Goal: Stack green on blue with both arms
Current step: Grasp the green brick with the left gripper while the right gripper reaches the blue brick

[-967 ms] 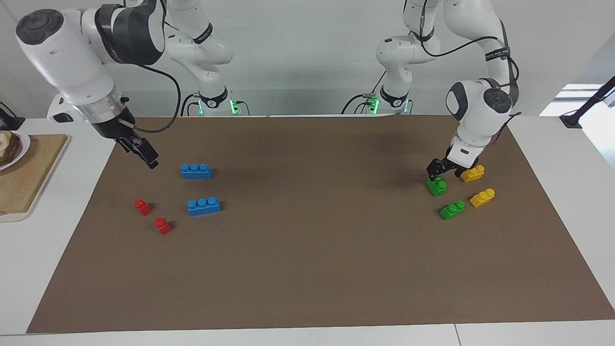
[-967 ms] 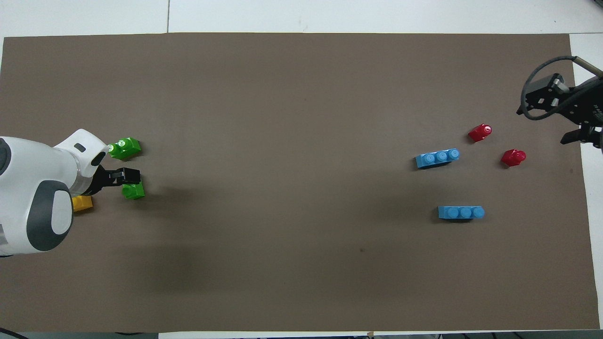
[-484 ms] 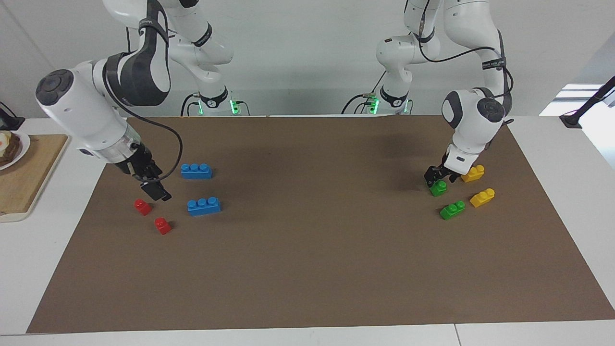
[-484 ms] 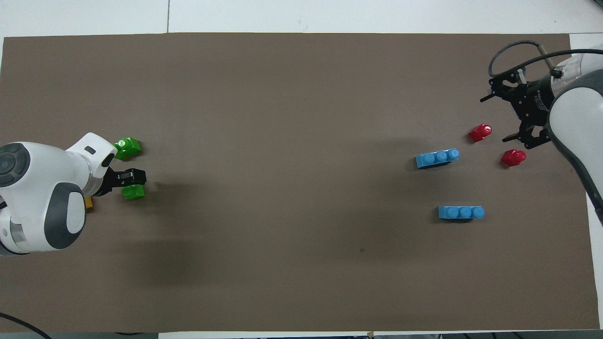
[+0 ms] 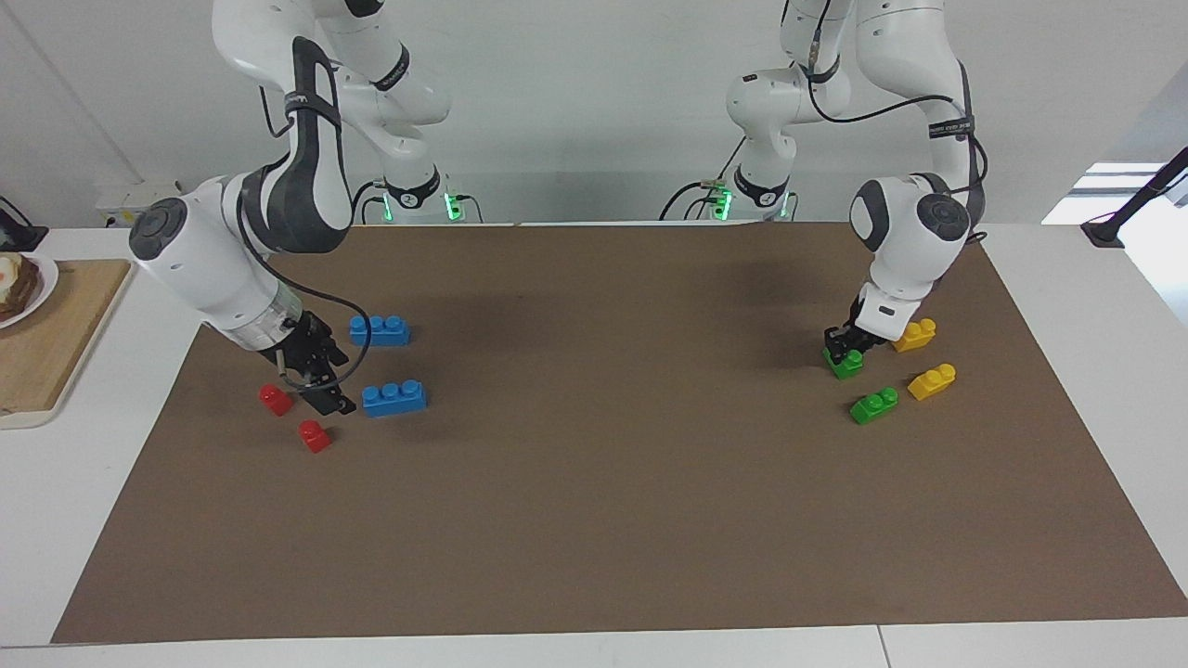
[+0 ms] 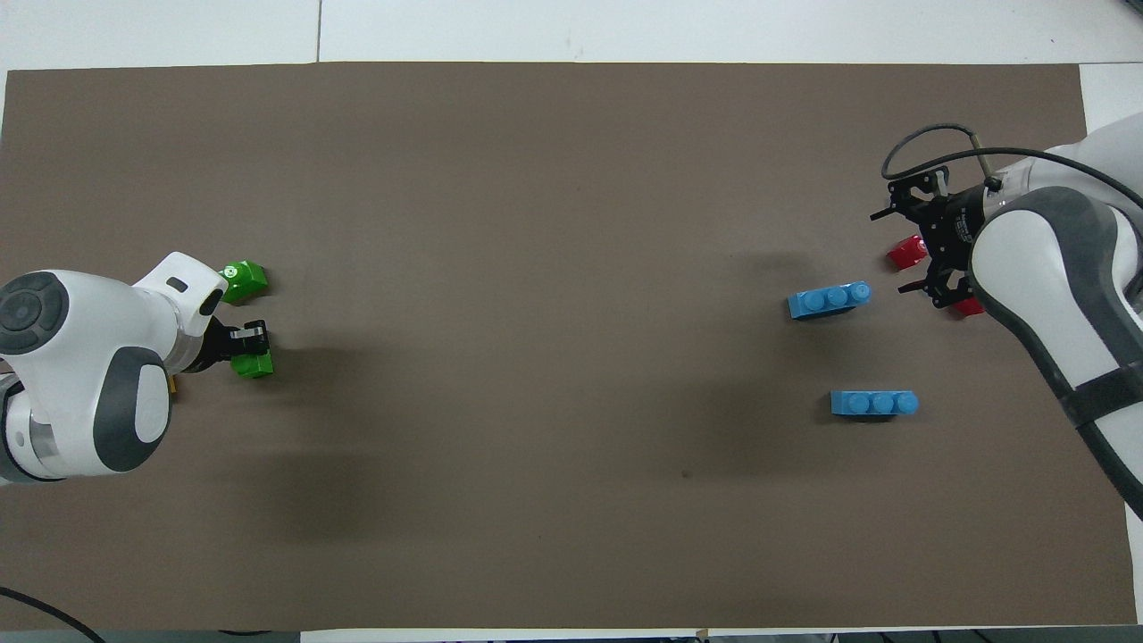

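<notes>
The left gripper (image 5: pixel 845 345) has come down since a moment ago and its fingers have closed in. Now it is clamped on the green brick (image 5: pixel 846 364), which sits on the brown mat (image 5: pixel 594 520) near the desk edge at the left arm's end. The brick is not off the mat yet. I think the next step is to lift it.

The right gripper (image 5: pixel 329 390) has moved too. It was up near the red bricks (image 5: pixel 275 399) and now it hangs lower, but still well above the bricks, with its fingers wide apart. The blue brick lies near the desk edge at the right arm's end. I think this arm is getting ready to grab the blue brick and hold it so the green one can be pushed on top.

The second green brick (image 5: pixel 873 405) lies a bit farther from the robots than the held one. Two yellow bricks (image 5: pixel 932 380) sit close by. The other blue brick (image 5: pixel 380 330) lies nearer to the robots.

All the bricks are shiny, hard plastic with round bumps on top. The green ones are short with two bumps. The blue ones are long with three bumps in a row. The mat is flat and dull, like paper
</notes>
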Robot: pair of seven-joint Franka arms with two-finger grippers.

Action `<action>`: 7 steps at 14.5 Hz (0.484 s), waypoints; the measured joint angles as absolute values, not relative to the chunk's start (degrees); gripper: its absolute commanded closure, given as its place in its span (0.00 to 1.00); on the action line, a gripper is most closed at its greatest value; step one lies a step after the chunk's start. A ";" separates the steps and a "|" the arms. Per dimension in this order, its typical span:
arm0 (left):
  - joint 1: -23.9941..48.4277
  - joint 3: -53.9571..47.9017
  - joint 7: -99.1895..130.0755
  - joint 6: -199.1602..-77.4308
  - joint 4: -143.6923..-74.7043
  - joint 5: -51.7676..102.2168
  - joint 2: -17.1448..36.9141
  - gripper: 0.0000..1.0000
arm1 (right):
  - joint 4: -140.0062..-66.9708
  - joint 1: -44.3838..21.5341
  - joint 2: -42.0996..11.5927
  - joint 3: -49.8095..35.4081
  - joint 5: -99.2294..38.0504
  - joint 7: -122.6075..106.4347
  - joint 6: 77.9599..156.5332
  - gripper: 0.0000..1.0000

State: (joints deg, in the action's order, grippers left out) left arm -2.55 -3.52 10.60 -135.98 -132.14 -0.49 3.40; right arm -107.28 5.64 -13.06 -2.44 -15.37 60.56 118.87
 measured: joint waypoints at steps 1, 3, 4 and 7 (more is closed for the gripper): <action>-2.48 -3.52 10.77 -135.98 -132.14 -0.49 3.40 1.00 | -108.62 5.70 -13.06 -2.41 -16.12 60.64 120.18 0.00; -2.47 -3.51 10.94 -135.84 -132.06 -0.49 3.41 1.00 | -110.53 6.43 -13.05 -2.38 -17.22 60.67 121.39 0.00; -2.47 -3.51 11.28 -135.40 -131.77 -0.49 3.41 1.00 | -111.23 6.85 -13.01 -2.35 -17.32 60.67 121.53 0.00; -2.43 -3.52 14.16 -130.95 -128.42 -0.49 3.36 1.00 | -113.05 7.28 -12.92 -2.28 -19.90 60.68 121.67 0.00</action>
State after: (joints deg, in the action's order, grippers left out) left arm -2.43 -3.52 14.16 -130.95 -128.42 -0.49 3.36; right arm -113.05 7.28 -12.92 -2.28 -19.90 60.68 121.67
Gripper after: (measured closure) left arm 0.656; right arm 0.000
